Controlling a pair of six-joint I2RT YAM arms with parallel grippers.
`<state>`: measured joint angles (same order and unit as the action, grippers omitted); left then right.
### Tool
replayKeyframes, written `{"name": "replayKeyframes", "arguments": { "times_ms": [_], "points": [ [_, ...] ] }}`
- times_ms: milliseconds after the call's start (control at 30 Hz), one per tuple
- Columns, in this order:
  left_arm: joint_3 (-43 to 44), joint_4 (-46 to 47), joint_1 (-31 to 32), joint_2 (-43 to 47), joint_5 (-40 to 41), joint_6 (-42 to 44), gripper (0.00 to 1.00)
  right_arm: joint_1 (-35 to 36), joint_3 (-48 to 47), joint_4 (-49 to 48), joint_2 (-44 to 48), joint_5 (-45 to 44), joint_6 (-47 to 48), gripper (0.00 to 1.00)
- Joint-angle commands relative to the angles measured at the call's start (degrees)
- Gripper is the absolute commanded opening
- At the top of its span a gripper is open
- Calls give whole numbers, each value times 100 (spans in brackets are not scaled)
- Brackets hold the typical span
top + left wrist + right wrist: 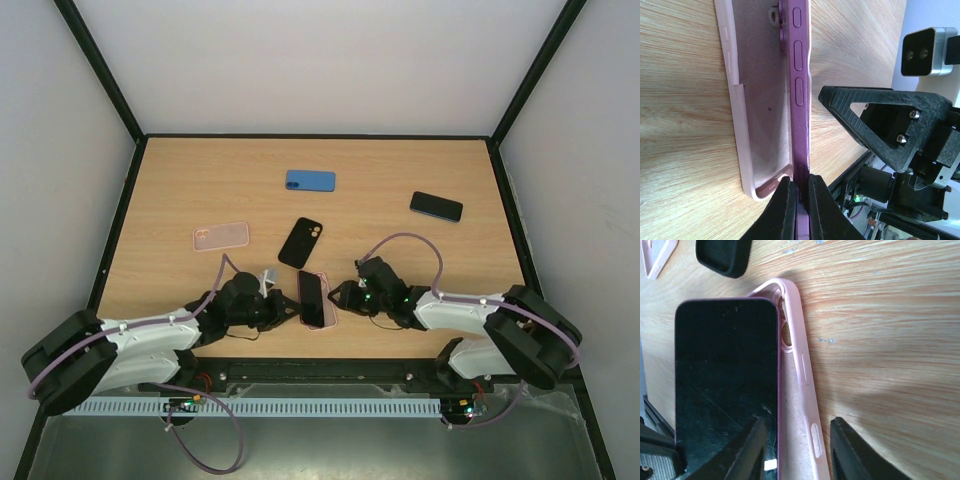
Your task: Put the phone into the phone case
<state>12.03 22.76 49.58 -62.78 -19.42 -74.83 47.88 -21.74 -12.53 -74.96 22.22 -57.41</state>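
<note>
Left gripper clamps the phone, tilted over the pink case — right gripper straddles the case wall, jaws part-open.

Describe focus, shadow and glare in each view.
Top external: even light, sharp, faint shadows on the table. Left wrist: the left gripper's fingers blur at the bottom edge, the phone edge is crisp. Right wrist: a broad soft shadow crosses the wood; little glare on the screen.
</note>
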Motion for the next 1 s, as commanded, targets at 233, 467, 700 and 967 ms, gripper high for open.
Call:
{"name": "replayKeyframes", "arguments": {
  "times_ms": [233, 467, 700, 967],
  "points": [
    [258, 125, 16, -423, 132, 296, 2, 44, 284, -791, -322, 124, -415, 26],
    [273, 467, 16, -807, -31, 271, 2, 139, 401, -1112, -394, 205, -594, 21],
    [282, 539, 16, -1001, -54, 245, 2, 379, 507, -1629, -608, 281, -923, 21],
    [404, 4, 16, -950, 116, 534, 5, 503, 595, -1886, -739, 270, -1016, 22]
  ]
}}
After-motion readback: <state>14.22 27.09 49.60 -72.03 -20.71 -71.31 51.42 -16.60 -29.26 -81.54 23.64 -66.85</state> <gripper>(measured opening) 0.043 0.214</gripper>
